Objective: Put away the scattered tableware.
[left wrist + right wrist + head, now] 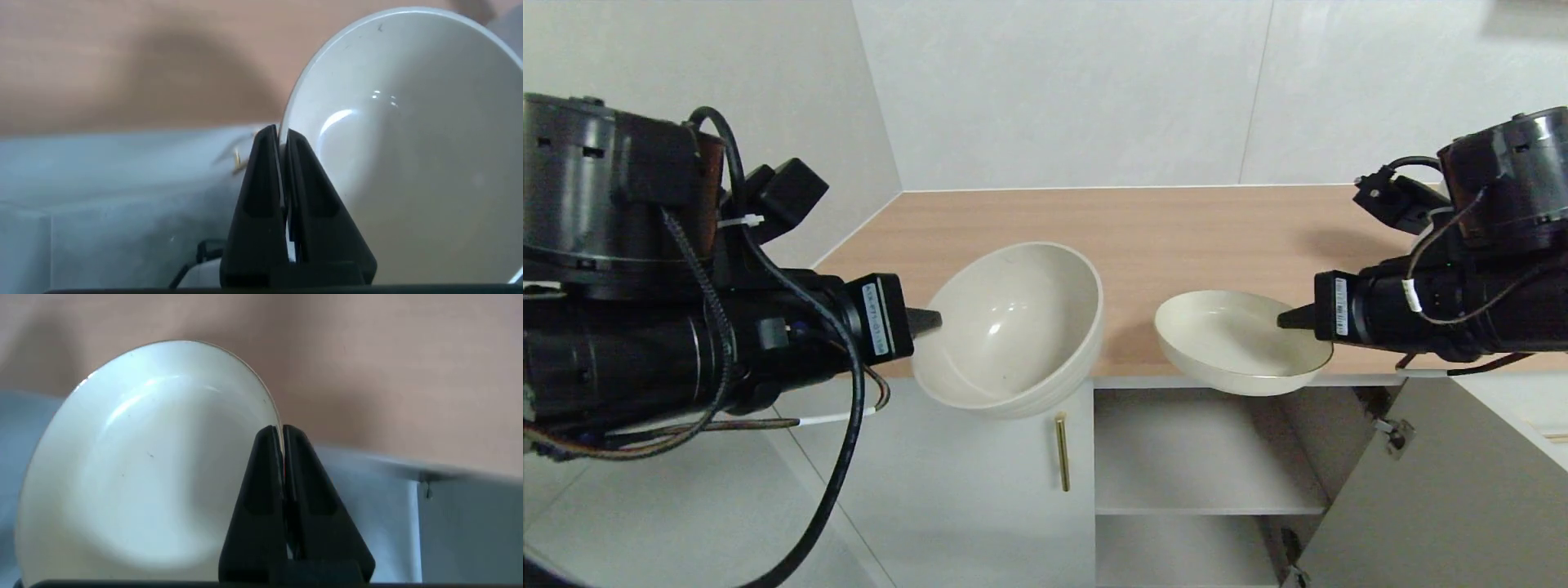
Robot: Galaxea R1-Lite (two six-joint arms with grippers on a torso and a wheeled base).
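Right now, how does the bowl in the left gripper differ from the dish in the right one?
The bowl is deep and tall-walled; the dish is shallow. The bowl is tipped steeply; the dish hangs nearly level. Both are off-white, pinched at the rim: bowl by the left gripper, dish by the right gripper.

Closed door (pixel 947 490) blocks left; cupboard shelf (pixel 1201 457) stands open.

1. A wood-grain countertop (pixel 1176 220) spans the head view from 10 to 2 o'clock and meets white walls at its back and left.
2. Under its front edge, toward 6 o'clock, is a white cabinet (pixel 980 506) with a brass handle (pixel 1063 451).
3. At 5 o'clock its open compartment shows a white shelf (pixel 1192 482).
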